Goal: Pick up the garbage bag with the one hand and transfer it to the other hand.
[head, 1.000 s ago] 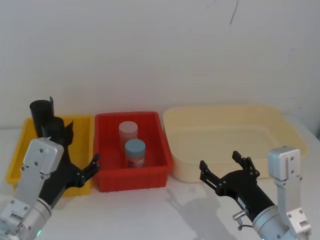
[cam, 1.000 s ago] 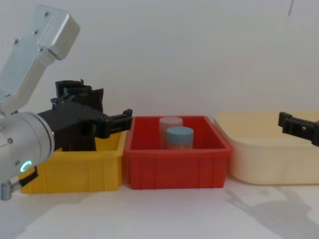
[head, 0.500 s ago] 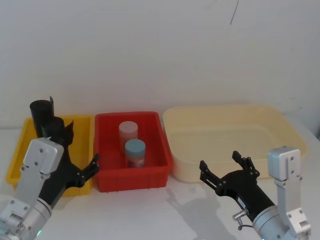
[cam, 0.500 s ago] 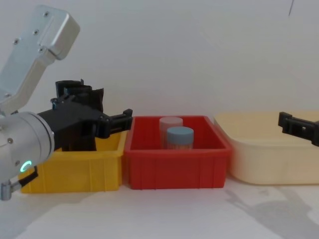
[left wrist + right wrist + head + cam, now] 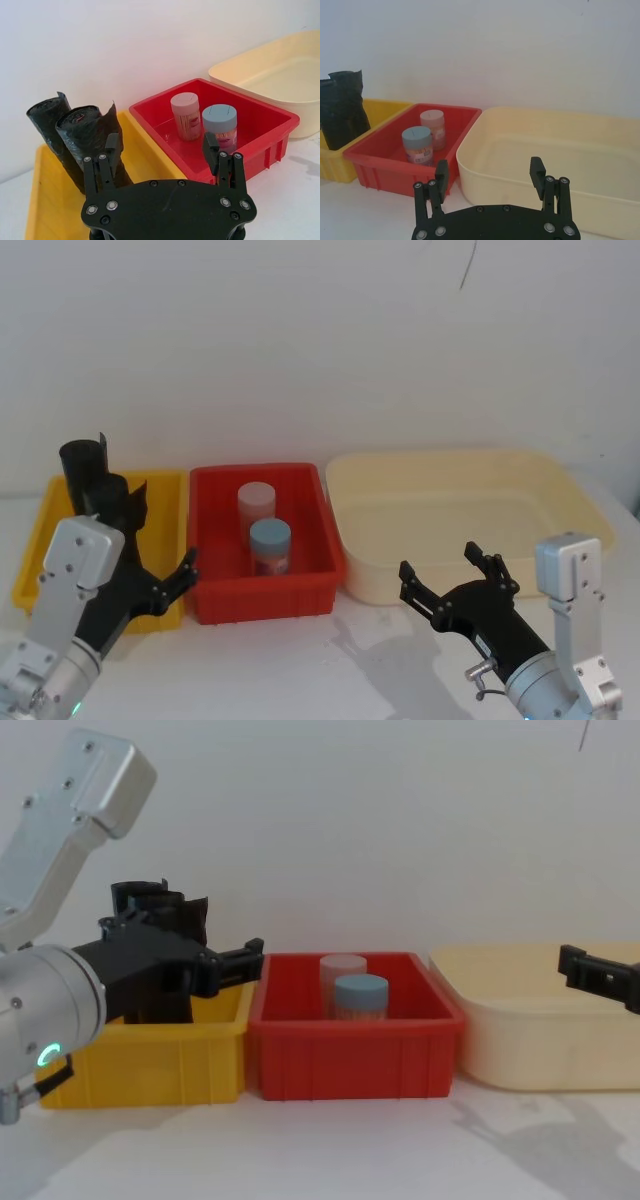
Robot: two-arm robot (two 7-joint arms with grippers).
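Both jaws open, left gripper [image 5: 160,145] near garbage bag [image 5: 81,131], right gripper [image 5: 440,562] before cream tub [image 5: 450,456]

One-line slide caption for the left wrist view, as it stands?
Open left gripper faces the garbage bag standing in the yellow bin, beside the red bin.

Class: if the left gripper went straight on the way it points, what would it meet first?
Probably the garbage bag standing in the yellow bin: one finger of the open left gripper lines up with it. Depth is unclear; the bin's wall might come first. The right gripper sits idle at right.
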